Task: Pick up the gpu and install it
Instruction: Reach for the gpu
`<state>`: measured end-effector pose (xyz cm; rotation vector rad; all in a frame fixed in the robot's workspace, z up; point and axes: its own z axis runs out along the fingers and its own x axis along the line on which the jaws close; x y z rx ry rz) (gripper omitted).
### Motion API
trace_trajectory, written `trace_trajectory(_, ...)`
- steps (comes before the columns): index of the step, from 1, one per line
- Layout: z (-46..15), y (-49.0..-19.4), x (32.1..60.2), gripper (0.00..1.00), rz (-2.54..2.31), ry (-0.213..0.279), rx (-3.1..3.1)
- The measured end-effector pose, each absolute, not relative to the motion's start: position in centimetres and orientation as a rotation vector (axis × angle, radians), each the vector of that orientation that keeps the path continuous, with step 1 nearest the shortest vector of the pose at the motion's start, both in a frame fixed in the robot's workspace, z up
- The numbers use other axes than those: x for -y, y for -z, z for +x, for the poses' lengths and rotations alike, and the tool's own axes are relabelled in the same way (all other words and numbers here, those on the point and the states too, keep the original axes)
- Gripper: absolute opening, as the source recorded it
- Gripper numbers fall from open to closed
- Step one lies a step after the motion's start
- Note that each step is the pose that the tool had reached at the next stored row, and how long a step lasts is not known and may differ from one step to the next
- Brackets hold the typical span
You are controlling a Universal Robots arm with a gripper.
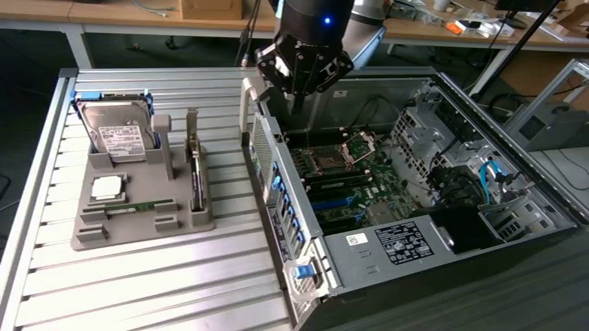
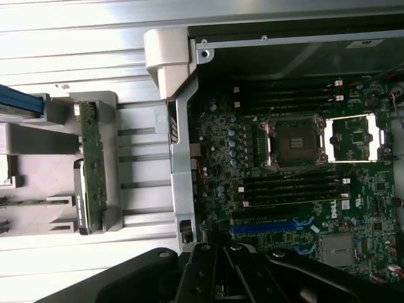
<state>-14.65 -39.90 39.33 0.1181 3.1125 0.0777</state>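
Plainly, the task has barely begun: the gpu (image 1: 194,169) stands on edge in its slot of the grey holder (image 1: 138,227) on the table (image 1: 138,289), not yet lifted. The gripper (image 1: 296,103) hangs well apart from it, over the case (image 1: 262,148) by its near wall, closed and, as far as I can tell, gripping nothing. On the motherboard (image 1: 350,186) no card is seated; both pick-up and install remain.
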Motion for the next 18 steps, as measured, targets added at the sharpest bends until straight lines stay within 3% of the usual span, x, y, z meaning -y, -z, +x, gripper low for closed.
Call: trace_trajectory(18, -15.53, -39.33, 39.89, 0.11, 0.118, -0.078, -3.113)
